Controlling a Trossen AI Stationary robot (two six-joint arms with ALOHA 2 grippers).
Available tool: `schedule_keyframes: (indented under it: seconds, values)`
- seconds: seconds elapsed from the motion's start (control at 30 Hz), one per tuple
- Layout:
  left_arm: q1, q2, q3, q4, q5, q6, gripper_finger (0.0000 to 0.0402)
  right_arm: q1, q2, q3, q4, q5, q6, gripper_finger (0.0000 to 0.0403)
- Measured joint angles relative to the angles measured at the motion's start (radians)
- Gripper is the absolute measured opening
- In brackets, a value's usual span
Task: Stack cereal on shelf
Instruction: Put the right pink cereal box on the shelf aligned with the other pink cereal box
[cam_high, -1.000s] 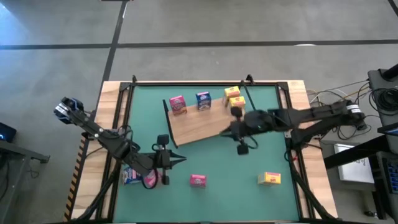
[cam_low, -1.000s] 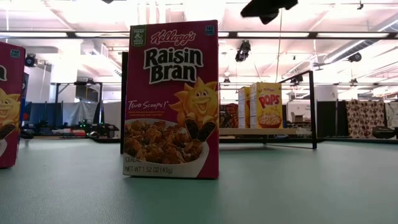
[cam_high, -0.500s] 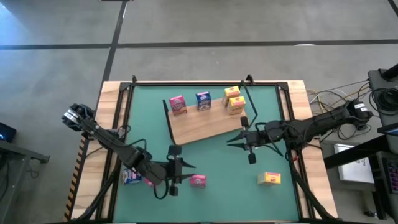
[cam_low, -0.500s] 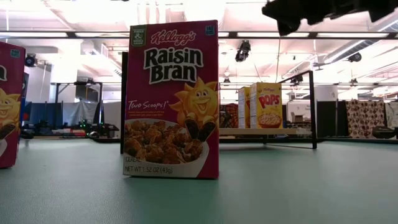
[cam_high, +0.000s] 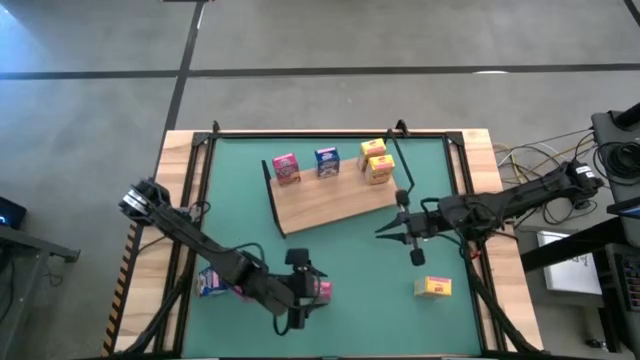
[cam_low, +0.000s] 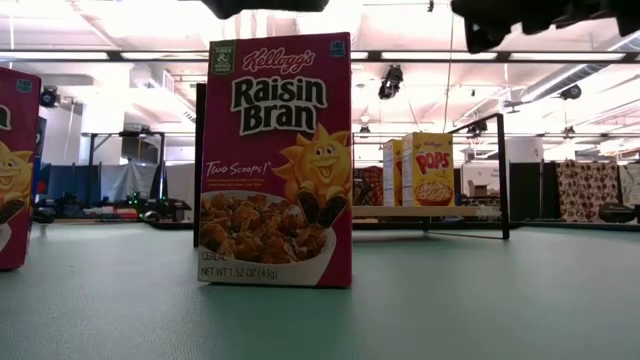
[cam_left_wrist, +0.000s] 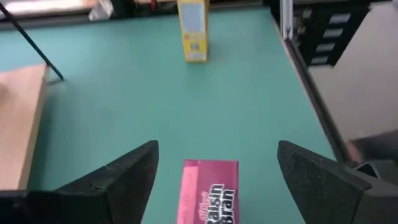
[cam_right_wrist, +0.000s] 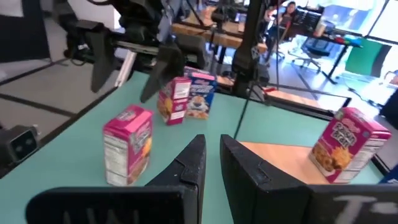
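A: Where is the left gripper (cam_high: 312, 290)?

B: At the near middle of the green mat (cam_high: 350, 250), hanging right over a pink Raisin Bran box (cam_high: 320, 291) that stands upright on the mat. Its fingers (cam_left_wrist: 118, 180) are spread wide, one on each side of the box, not touching it.

A: And the right gripper (cam_high: 386, 228)?

B: It sits above the mat just off the shelf's near right corner, fingers (cam_right_wrist: 193, 163) closed with only a thin slit between them, holding nothing.

A: What is on the shelf (cam_high: 330, 205)?

B: Along its far edge stand a pink box (cam_high: 286, 168), a blue box (cam_high: 326, 161) and, at the right end, two yellow boxes (cam_high: 375, 161) close together. The board lies askew in the far half of the mat.

A: Any cereal off the shelf?

B: A yellow box (cam_high: 432, 288) stands alone near the right, well apart from the others. At the near left, a blue box (cam_high: 211, 284) and another pink box (cam_high: 241, 290) sit together, partly under the left arm.
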Motion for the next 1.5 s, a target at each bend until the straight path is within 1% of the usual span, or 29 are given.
schedule_keyframes:
  seconds: [0.2, 0.37, 0.43, 0.57, 0.63, 0.8, 1.07, 1.2, 1.5]
  values:
    - [0.0, 0.1, 0.176, -0.258, 0.001, -0.063, 0.0315, 0.04, -0.041, 0.0, -0.049, 0.0, 0.0, 0.0038]
    - [0.002, 0.129, 0.262, -0.368, 0.002, -0.087, 0.0315, 0.053, -0.055, 0.0, -0.074, 0.0, 0.0, 0.0038]
    - [0.005, 0.129, 0.268, -0.371, 0.014, -0.097, 0.0315, 0.053, -0.058, 0.0, -0.083, 0.0, 0.0, 0.0038]
    - [0.023, 0.13, 0.266, -0.413, 0.103, -0.154, 0.0315, 0.053, -0.06, 0.0, -0.088, 0.0, 0.0, 0.0038]
    - [0.033, 0.131, 0.264, -0.442, 0.114, -0.18, 0.0315, 0.053, -0.06, 0.0, -0.087, 0.0, 0.0, 0.0038]
    - [0.049, 0.136, 0.258, -0.476, 0.117, -0.179, 0.0315, 0.053, -0.06, 0.0, -0.087, 0.0, 0.0, 0.0038]
    - [0.083, 0.167, 0.243, -0.464, 0.233, -0.18, 0.0315, 0.053, -0.061, 0.0, -0.087, 0.0, -0.005, 0.0038]
    - [0.095, 0.173, 0.242, -0.452, 0.26, -0.18, 0.0312, 0.053, -0.061, 0.0, -0.087, 0.0, -0.007, 0.0038]
    - [0.096, 0.172, 0.242, -0.45, 0.262, -0.18, 0.031, 0.053, -0.061, 0.0, -0.087, 0.0, -0.007, 0.0038]
